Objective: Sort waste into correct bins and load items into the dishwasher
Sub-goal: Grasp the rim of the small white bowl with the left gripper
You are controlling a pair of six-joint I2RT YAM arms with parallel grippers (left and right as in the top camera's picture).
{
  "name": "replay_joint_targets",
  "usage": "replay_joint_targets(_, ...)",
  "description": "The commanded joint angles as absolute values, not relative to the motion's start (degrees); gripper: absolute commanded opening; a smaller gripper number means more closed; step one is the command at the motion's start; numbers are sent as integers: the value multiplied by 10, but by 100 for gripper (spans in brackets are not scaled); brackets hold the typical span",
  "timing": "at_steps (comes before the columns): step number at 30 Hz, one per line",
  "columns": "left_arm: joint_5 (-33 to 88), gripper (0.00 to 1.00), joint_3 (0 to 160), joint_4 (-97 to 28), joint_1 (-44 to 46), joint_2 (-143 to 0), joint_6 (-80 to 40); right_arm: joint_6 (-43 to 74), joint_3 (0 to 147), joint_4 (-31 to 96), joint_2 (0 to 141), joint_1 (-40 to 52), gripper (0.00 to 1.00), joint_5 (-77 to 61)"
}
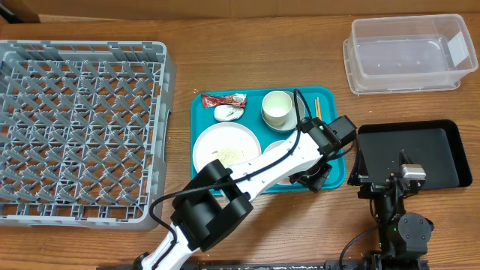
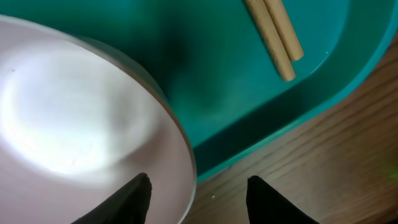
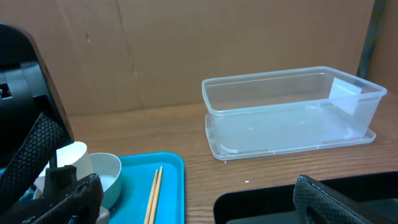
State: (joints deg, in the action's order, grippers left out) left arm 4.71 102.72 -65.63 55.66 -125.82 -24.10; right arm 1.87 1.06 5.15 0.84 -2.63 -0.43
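Note:
On the teal serving tray point(image 1: 206, 120) lie a red wrapper point(image 1: 223, 99), a crumpled white scrap point(image 1: 227, 113), a pale grey-green bowl point(image 1: 277, 107), a large white plate point(image 1: 225, 142) with rice grains point(image 1: 234, 154), and chopsticks point(image 1: 317, 107). A white round dish point(image 1: 279, 146) lies partly under my left arm. My left gripper point(image 1: 313, 178) is open at the tray's front right corner. In the left wrist view it point(image 2: 198, 199) straddles the dish's rim point(image 2: 93, 112). My right gripper point(image 1: 405, 172) is open and empty over the black tray point(image 1: 442, 131).
The grey dish rack point(image 1: 161, 112) fills the left side. The clear tub point(image 1: 405, 52) stands at the back right and shows in the right wrist view point(image 3: 286, 112). Chopsticks point(image 2: 277, 37) lie near the tray wall.

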Motion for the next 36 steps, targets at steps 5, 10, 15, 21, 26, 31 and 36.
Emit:
replay_joint_targets(5, 26, 51, 1036, -640, 561, -1263, -249, 17, 4, 48, 2, -29, 100, -1)
replay_joint_targets(10, 23, 47, 1029, -634, 564, -1263, -256, 17, 4, 48, 2, -29, 100, -1)
replay_joint_targets(15, 24, 45, 1005, -612, 565, -1263, -258, 17, 4, 48, 2, -29, 100, -1)
replay_joint_targets(21, 23, 27, 986, -607, 565, -1263, -258, 17, 4, 48, 2, -29, 100, -1)
replay_joint_targets(26, 27, 10, 995, -609, 561, -1262, -258, 17, 4, 48, 2, -29, 100, -1)
replay_joint_targets(31, 32, 4, 1037, -640, 558, -1262, -258, 17, 4, 48, 2, -29, 100, -1)
replay_joint_targets(36, 41, 4, 1117, -703, 555, -1262, -258, 17, 4, 48, 2, -29, 100, -1)
